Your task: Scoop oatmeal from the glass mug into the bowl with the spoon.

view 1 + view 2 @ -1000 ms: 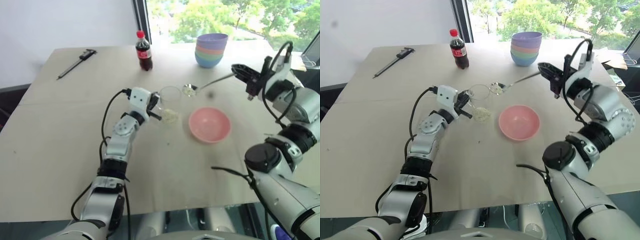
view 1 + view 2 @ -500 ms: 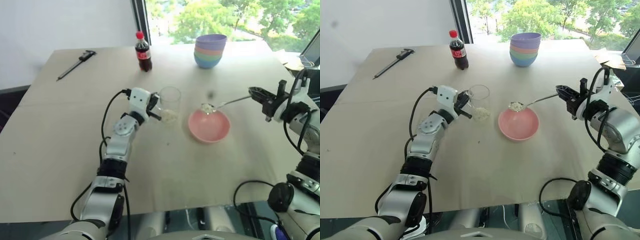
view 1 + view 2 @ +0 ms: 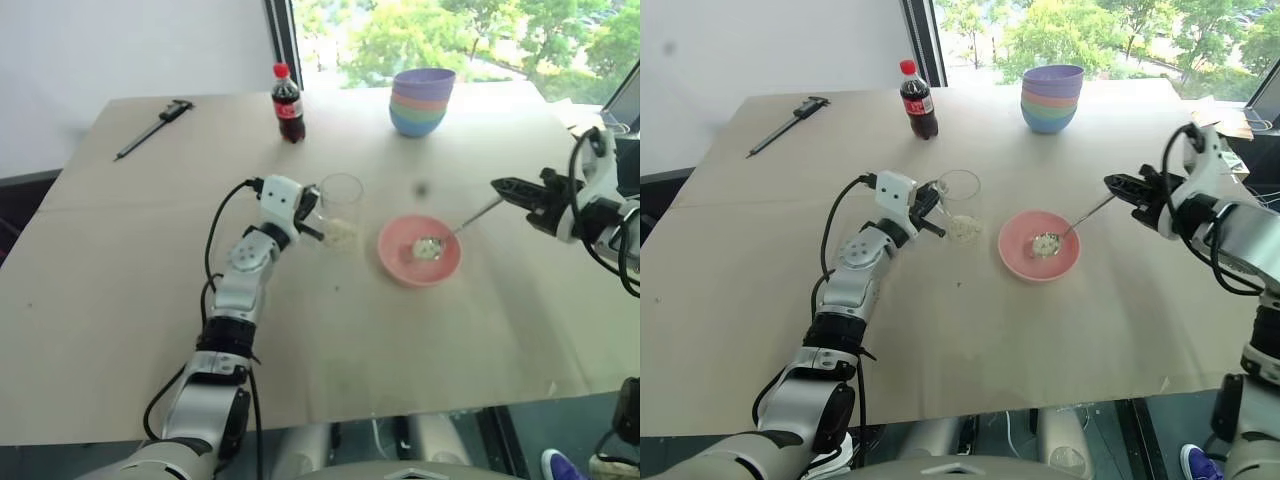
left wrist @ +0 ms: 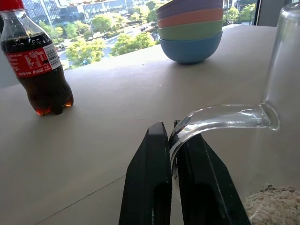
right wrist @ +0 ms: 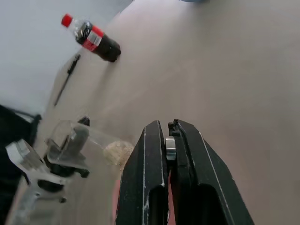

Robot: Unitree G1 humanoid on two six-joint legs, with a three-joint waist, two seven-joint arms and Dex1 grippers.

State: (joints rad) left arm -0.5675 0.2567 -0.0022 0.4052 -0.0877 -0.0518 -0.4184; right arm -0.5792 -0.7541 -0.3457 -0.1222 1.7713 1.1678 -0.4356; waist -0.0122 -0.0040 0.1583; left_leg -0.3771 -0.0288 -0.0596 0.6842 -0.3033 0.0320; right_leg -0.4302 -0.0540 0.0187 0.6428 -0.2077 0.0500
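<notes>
Oatmeal (image 3: 428,247) fills the spoon (image 3: 445,238) tip over the bowl (image 3: 396,262), handle pinched in the right claw (image 3: 497,184).

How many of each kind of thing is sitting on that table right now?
Bowls: 5, a single pink bowl plus a stack of 4
Glass mug: 1
Spoon: 1
Cola bottle: 1
Caliper: 1
Total: 9

Looks like a lab/office test setup: bare beige table (image 3: 120,300) by a big window (image 3: 450,35), trees outside, a caliper (image 3: 152,127) lying off to the left of stacked bowls (image 3: 422,100) and a cola bottle (image 3: 287,103).
</notes>
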